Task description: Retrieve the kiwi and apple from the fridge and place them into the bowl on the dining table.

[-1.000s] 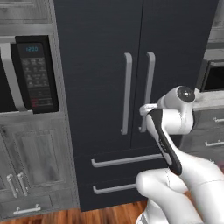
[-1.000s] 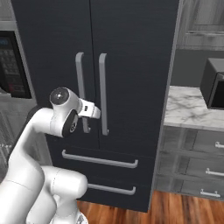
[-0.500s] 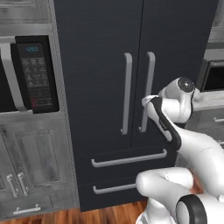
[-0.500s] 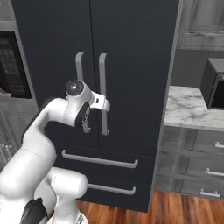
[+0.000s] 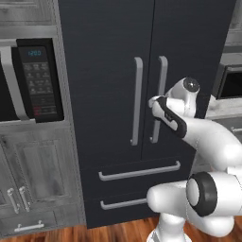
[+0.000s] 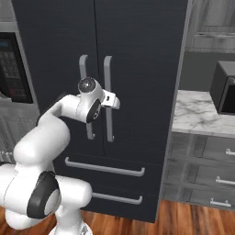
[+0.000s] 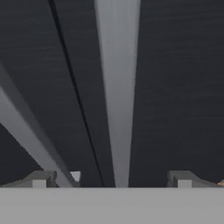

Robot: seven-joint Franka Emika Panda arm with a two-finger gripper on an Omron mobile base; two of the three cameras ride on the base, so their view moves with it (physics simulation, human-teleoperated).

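At the fridge front: gripper [image 7: 111, 180] close to the right door's handle [image 7: 117, 87]
Jaws: spread wide, one tip either side of that handle, holding nothing
Fridge [image 5: 142, 56]: both doors shut, drawers [image 5: 139, 171] below also shut
Left handle [image 7: 26, 135]: just beside, untouched
Left of fridge: microwave [image 5: 33, 78] set among grey cabinets [image 5: 33, 179]

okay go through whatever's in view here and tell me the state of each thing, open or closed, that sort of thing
fridge: both doors shut, both drawers shut.
right door handle: ungrasped, lined up between the fingers.
gripper: open, empty, right at the right door handle.
microwave: door shut, display lit.
cabinet under the microwave: doors and drawer shut.
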